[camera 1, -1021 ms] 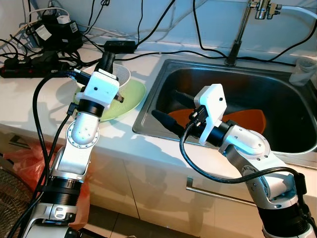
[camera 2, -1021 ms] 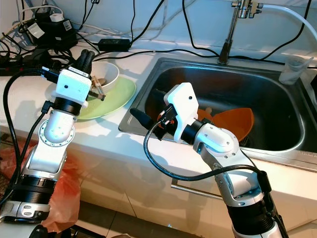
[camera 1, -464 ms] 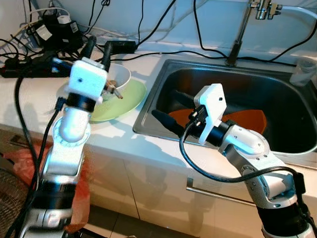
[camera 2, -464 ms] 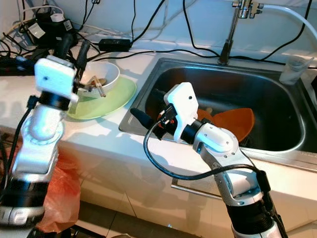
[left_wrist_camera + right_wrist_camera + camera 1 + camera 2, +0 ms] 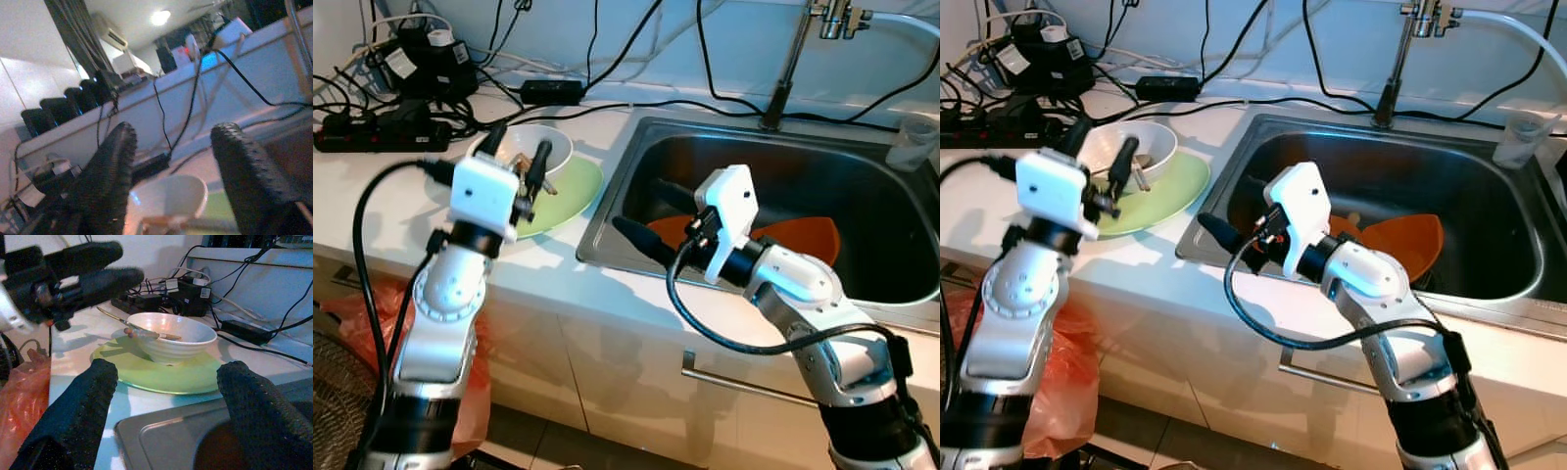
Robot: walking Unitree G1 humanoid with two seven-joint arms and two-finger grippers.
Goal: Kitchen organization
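- White bowl (image 5: 533, 149): stood on a green plate (image 5: 570, 195) on the white counter (image 5: 372, 196), left of the sink (image 5: 783, 166). Chopsticks (image 5: 146, 333) lay across the bowl, tips resting on its rim.
- Left gripper (image 5: 517, 162): was raised over the near edge of the bowl and plate, fingers (image 5: 110, 166) spread wide and holding nothing; whether they touched the bowl could not be told.
- Right gripper (image 5: 651, 220): was held over the sink's left rim, pointed left toward the plate. Its fingers (image 5: 83, 406) were wide apart and empty.
- Sink: stainless steel, set in the counter on the right. An orange item (image 5: 803, 235) lay on its floor, partly hidden behind the right arm; its kind could not be told.
- Faucet (image 5: 793, 59): rose at the sink's far edge.
- Clear cup (image 5: 913, 142): stood on the counter at the sink's far right corner.
- Power strip (image 5: 372, 139) and black cables (image 5: 431, 88): lay tangled at the far left of the counter.
- Orange bag (image 5: 362, 323): hung low on the near left, beside the cabinet front.
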